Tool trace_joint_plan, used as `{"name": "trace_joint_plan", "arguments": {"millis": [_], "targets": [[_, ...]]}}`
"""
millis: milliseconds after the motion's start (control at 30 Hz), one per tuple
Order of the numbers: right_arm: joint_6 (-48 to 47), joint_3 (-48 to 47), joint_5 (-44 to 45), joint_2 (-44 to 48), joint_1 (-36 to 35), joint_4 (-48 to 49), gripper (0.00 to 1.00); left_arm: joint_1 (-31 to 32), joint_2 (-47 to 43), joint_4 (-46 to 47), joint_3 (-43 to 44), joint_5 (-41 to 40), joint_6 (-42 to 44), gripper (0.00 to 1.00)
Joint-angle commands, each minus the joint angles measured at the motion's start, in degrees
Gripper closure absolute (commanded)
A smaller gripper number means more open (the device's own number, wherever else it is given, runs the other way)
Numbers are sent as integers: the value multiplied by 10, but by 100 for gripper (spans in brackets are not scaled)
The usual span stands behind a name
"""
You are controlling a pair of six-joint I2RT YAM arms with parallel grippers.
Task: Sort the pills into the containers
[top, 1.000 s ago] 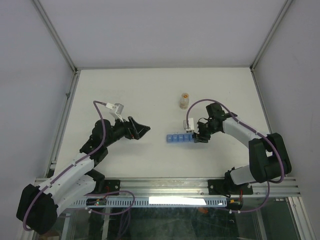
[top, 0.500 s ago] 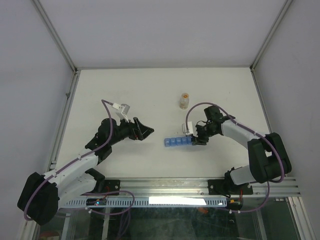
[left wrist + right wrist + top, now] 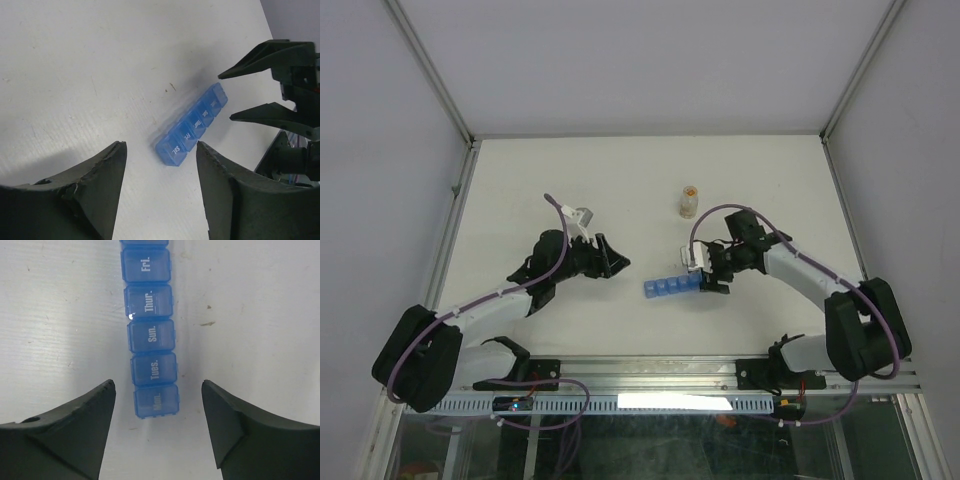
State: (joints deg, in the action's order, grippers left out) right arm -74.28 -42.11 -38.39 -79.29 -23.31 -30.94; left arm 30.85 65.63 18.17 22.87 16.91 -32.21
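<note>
The containers are a translucent blue strip (image 3: 669,287) of small lidded compartments lying on the white table. In the left wrist view the strip (image 3: 192,127) lies ahead of my open left gripper (image 3: 161,150), its "Sat." end nearest. In the right wrist view the strip (image 3: 149,335) runs away from my open right gripper (image 3: 158,385), with the "Mon." end between the fingertips. All lids look shut. In the top view the left gripper (image 3: 617,262) is left of the strip and the right gripper (image 3: 708,278) is at its right end. No loose pills show.
A small clear bottle (image 3: 689,200) with orange-tan contents stands behind the strip, toward the back of the table. The table (image 3: 620,180) is walled on the left, back and right. The right gripper's black fingers (image 3: 260,117) show in the left wrist view.
The left arm has reached right toward the strip's left end. The right gripper has moved slightly left, and the strip has shifted a little left and tilted.
</note>
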Motion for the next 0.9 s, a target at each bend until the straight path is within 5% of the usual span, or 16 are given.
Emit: {"name": "trace_joint_plan", "arguments": {"millis": [0,100,467,867], "targets": [[19,-24,-36,83,9,-34,28,9,34,40,46,10,26,45],[15,-5,-52,121,8,-67,34,16,64,31,68,11,28,54],[28,47,43,57,-53,-29,96,52,158,-70,147,10,36,76],[112,-31,95,-27,-70,61,100,57,252,-91,176,43,48,82]]}}
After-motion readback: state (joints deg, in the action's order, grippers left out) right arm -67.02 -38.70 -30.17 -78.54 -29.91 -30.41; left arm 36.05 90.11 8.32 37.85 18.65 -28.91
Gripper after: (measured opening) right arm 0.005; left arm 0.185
